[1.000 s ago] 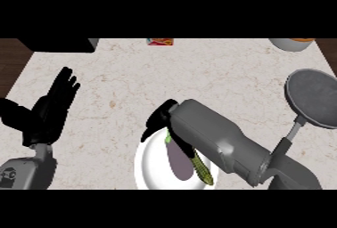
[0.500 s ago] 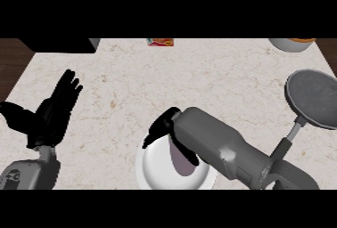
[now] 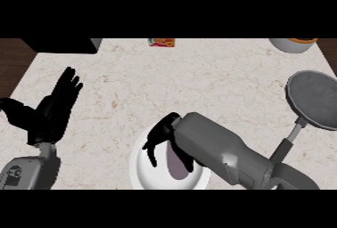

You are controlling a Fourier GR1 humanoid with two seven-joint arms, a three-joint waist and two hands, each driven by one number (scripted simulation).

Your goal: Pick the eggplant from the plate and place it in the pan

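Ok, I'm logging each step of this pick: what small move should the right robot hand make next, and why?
Probably close round the eggplant and lift. The right robot hand is over the white plate, fingers down at the eggplant, which is partly hidden by the forearm and not visibly off the plate. The pan lies to the right.
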